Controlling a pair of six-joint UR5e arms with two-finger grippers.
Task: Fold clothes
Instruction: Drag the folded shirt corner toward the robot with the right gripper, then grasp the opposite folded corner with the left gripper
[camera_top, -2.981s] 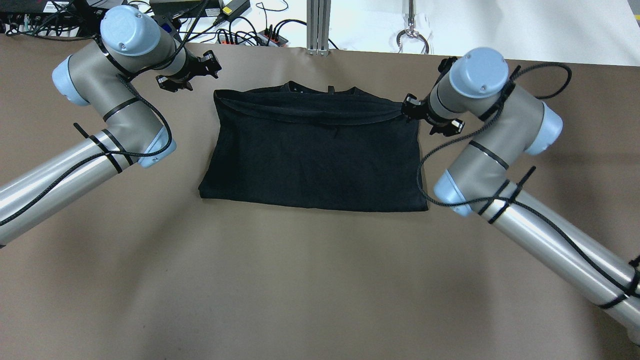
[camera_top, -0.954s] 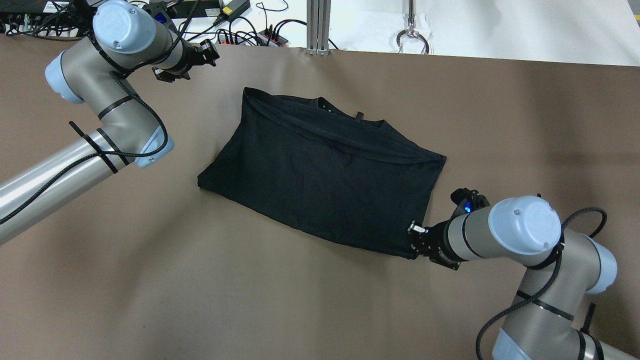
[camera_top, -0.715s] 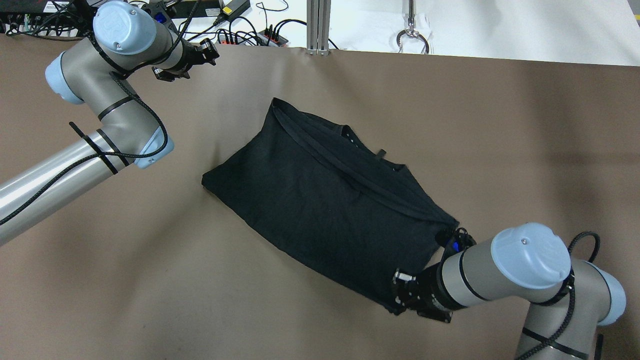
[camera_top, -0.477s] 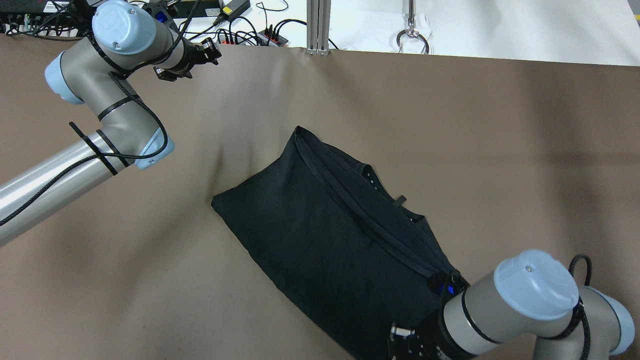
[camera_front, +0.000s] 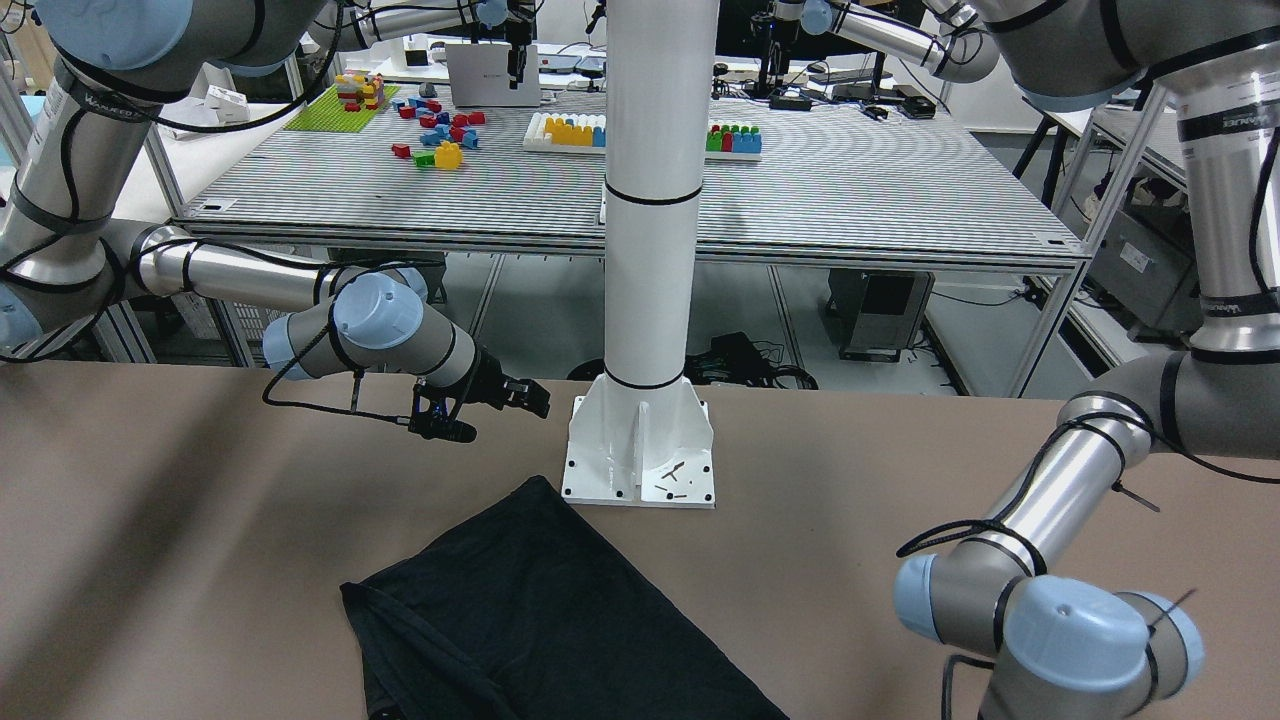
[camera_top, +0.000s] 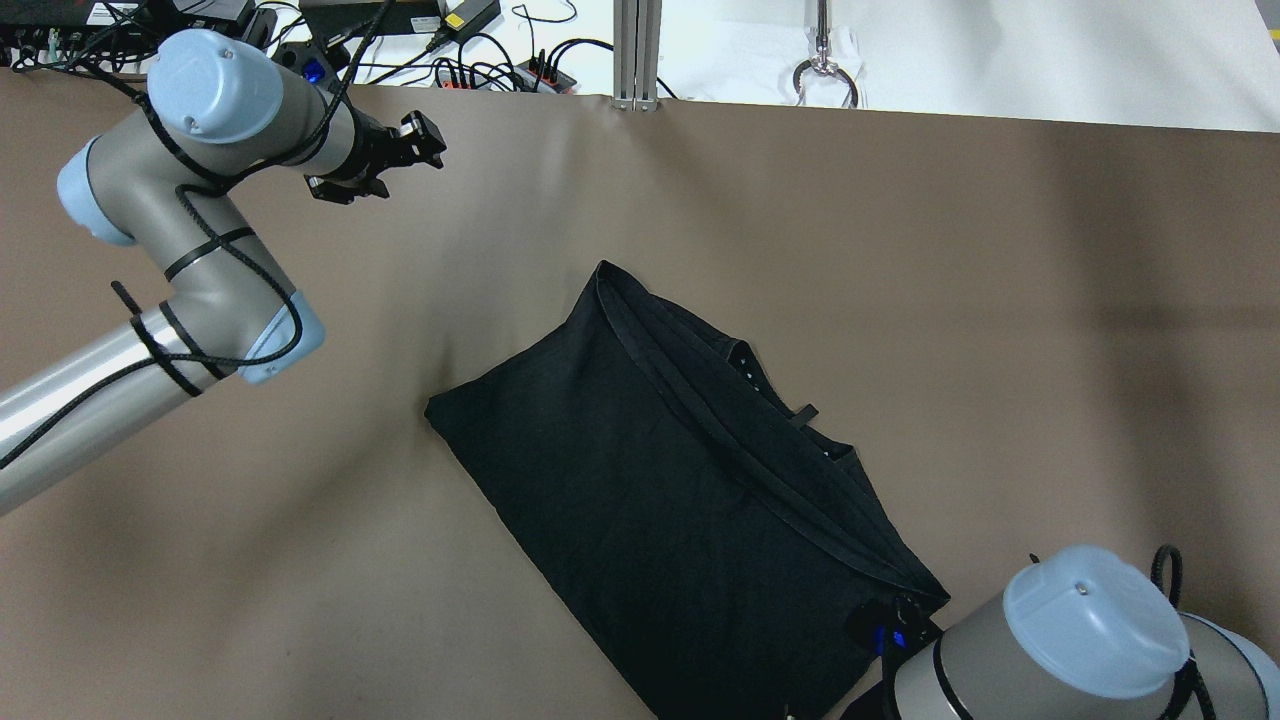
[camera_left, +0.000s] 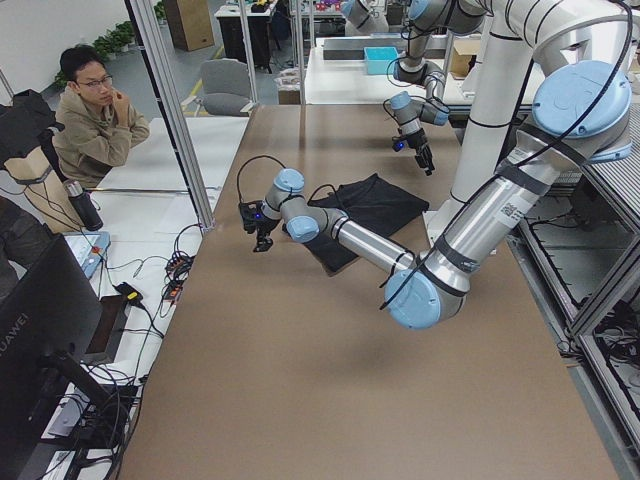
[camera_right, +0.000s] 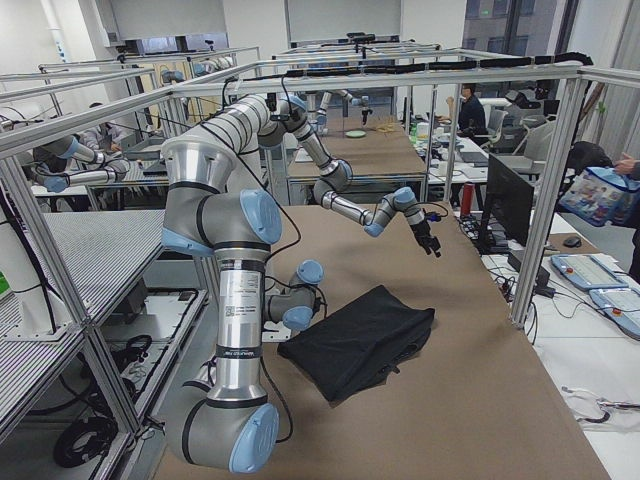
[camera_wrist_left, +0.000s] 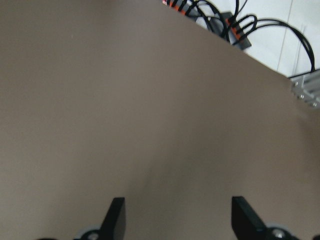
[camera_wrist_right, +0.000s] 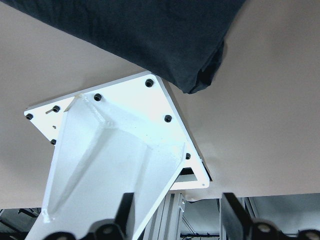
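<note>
The black garment lies folded and flat, set diagonally on the brown table, with its hemmed band along the far right side. It also shows in the front view and the right wrist view. My right gripper is open and empty. It hovers by the white pole's base plate, just off the garment's near corner. My left gripper is open and empty over bare table at the far left, well away from the garment. Its fingers stand wide apart.
The white pole rises from its base plate at the robot's edge of the table. Cables and power strips lie beyond the far edge, near an aluminium post. A seated person is beside the table.
My right gripper dragged the garment's right side toward the robot, turning it diagonal, then let go and drew back. My left arm shifted slightly.
</note>
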